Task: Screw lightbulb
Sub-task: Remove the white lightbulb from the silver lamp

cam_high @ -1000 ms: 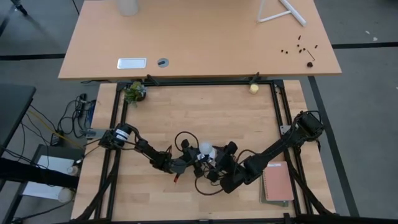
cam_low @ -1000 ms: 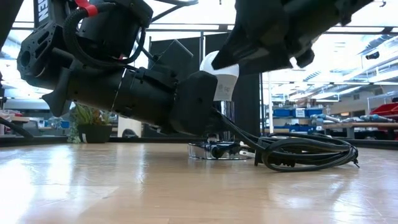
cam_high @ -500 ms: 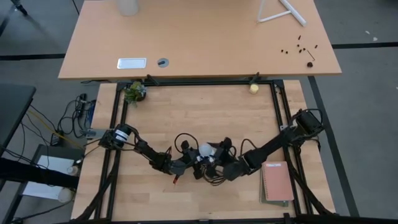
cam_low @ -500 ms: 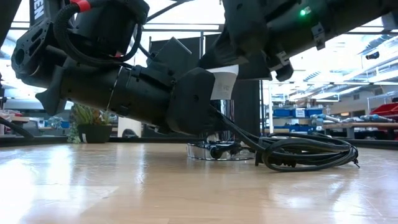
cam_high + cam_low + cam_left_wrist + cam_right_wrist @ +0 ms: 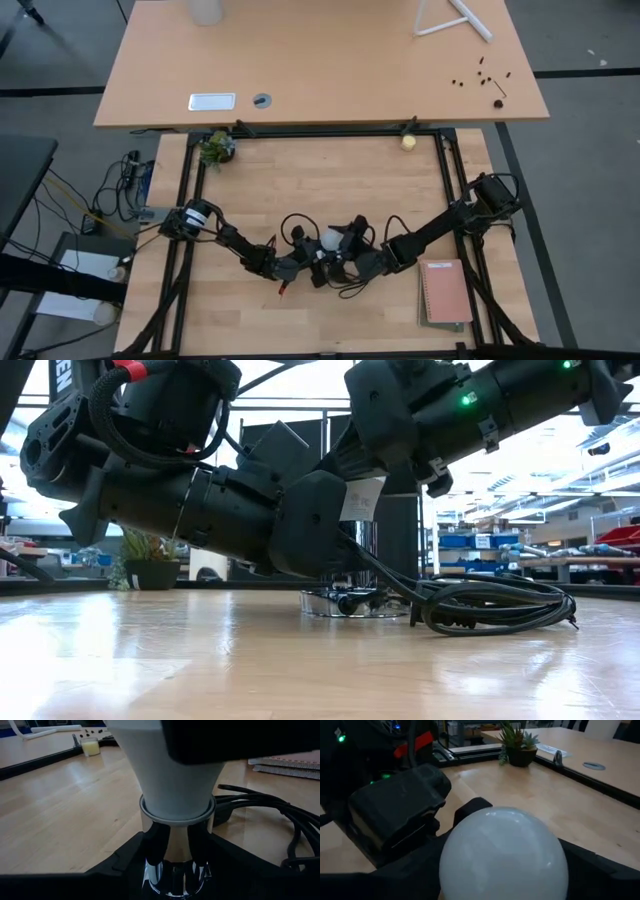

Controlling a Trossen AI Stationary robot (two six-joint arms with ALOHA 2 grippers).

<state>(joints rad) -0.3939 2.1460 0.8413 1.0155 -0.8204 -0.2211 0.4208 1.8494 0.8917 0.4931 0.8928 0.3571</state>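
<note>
Down at the front middle of the counter [image 5: 330,170], the left claw [image 5: 312,256] is clamped on the shiny socket [image 5: 177,865] with the lightbulb [image 5: 328,239] standing in it, the right claw [image 5: 345,243] straddles the globe, can't tell if it's gripping yet, so next is probably pinch and twist.

Light wood table [image 5: 330,185]: potted plant [image 5: 216,148], yellowish candle [image 5: 408,142], notebook [image 5: 446,293], black cord [image 5: 495,606], socket disc [image 5: 345,603].
</note>
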